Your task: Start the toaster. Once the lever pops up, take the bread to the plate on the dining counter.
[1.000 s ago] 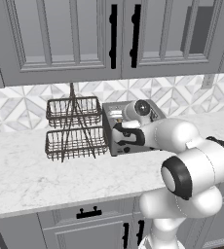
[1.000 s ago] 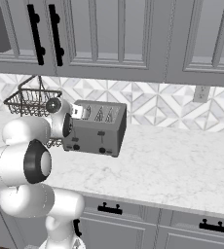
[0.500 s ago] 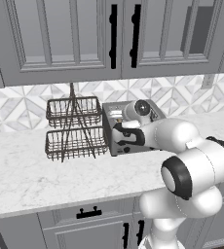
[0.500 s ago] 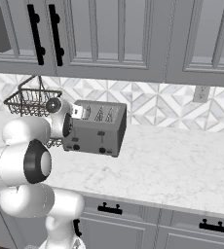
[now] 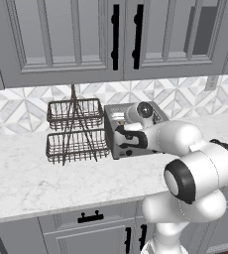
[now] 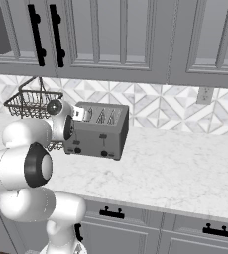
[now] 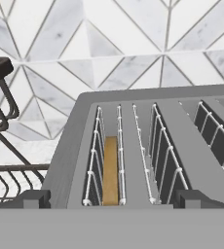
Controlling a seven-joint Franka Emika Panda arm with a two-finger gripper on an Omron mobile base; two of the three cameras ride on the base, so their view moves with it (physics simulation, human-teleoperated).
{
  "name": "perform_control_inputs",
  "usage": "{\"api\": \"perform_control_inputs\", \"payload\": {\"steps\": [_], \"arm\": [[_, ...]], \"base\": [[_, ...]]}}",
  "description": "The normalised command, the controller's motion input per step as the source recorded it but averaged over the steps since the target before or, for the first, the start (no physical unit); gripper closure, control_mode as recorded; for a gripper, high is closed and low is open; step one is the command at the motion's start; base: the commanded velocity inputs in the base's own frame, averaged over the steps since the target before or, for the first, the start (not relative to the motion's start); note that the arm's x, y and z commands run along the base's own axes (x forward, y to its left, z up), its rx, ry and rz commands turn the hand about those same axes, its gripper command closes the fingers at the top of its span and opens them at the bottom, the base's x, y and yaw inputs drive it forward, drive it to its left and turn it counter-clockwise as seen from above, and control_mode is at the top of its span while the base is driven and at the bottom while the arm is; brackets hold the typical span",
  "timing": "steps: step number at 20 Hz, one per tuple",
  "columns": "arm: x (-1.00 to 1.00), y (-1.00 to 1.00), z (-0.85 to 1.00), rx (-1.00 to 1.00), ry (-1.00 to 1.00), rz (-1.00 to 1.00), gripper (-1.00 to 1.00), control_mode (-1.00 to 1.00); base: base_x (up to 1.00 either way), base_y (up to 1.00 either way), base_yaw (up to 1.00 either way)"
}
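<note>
From the left base view, the claw [image 5: 122, 135] sits at the front upper edge of the toaster [image 5: 117, 130], which stands on the marble table [image 5: 27, 181] just to the right of a two-tier wire basket rack [image 5: 76, 130]; the arm's own bulk covers much of the toaster's front, and I cannot tell from here whether the claw's fingers are apart or together. From the right base view, the claw [image 6: 76, 118] is at the toaster's [image 6: 101, 131] upper left corner as seen there, with the black levers and knobs on the front face below and beside it, and its fingers are again too hidden to judge. From the hand view, the camera looks down along the toaster's top [image 7: 143, 146], and the bread [image 7: 110, 170] sits sunk in the leftmost slot, directly ahead of and below the claw, slightly left of centre. The slice's long axis runs away from the claw along the slot, thin edge up. The two finger tips [image 7: 36, 198] show near the bottom, well apart, holding nothing. The lever for that slot likely lies below the claw on the front face, so the coming move is probably a downward press there.
</note>
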Motion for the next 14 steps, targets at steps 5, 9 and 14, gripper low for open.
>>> {"api": "perform_control_inputs", "payload": {"steps": [5, 9, 14], "arm": [[0.00, 0.00, 0.00, 0.00, 0.00, 0.00, -1.00, -1.00], [0.00, 0.00, 0.00, 0.00, 0.00, 0.00, -1.00, -1.00], [0.00, 0.00, 0.00, 0.00, 0.00, 0.00, -1.00, -1.00]], "base": [[0.00, 0.00, 0.00], [0.00, 0.00, 0.00], [0.00, 0.00, 0.00]]}}
